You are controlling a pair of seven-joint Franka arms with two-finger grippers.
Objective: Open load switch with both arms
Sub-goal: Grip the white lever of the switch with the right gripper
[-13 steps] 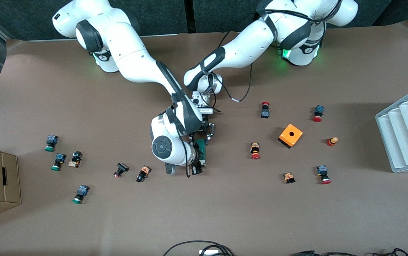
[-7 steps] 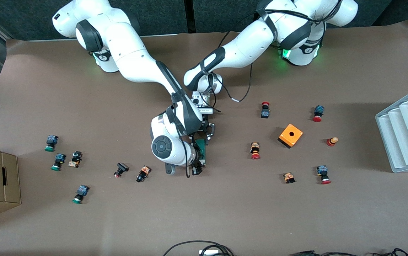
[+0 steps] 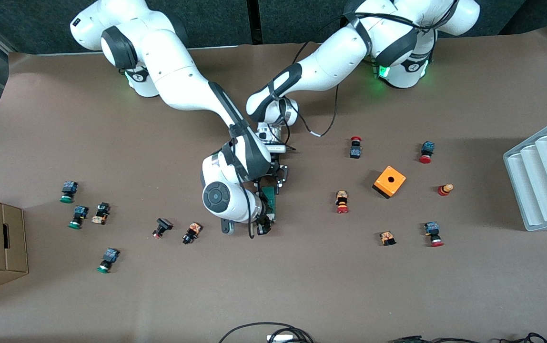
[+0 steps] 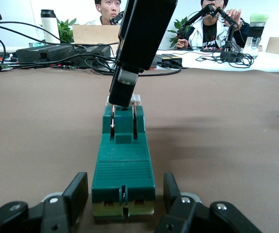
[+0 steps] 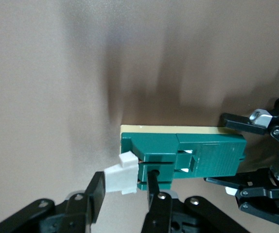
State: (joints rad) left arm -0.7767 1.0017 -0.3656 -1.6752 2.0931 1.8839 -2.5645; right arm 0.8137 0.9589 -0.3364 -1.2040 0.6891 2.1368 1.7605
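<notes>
In the front view the load switch [image 3: 269, 199] lies flat near the middle of the counter [image 3: 302, 286], on the right arm's side of the orange box [image 3: 389, 181]. The right arm's wrist covers part of it. The left tool [image 3: 280, 175] sits at the switch's end farther from the camera, and the right tool [image 3: 264, 225] at its nearer end. Small push buttons lie scattered toward both ends of the counter.

In the left wrist view the left tool [image 4: 125, 194] has one black finger [image 4: 81, 191] on each side of the green body [image 4: 123, 167], open around that end. At the other end a finger of the right tool [image 4: 130, 73] comes down onto the white block [image 4: 137, 99].

In the right wrist view the right tool [image 5: 125, 187] straddles the white block [image 5: 117, 177]. Its fingers [image 5: 95, 194] are open around the block, though contact on one side is hard to judge. The switch [image 5: 198, 155] lies lengthwise on the counter, with the left tool [image 5: 256, 155] open around its other end.
</notes>
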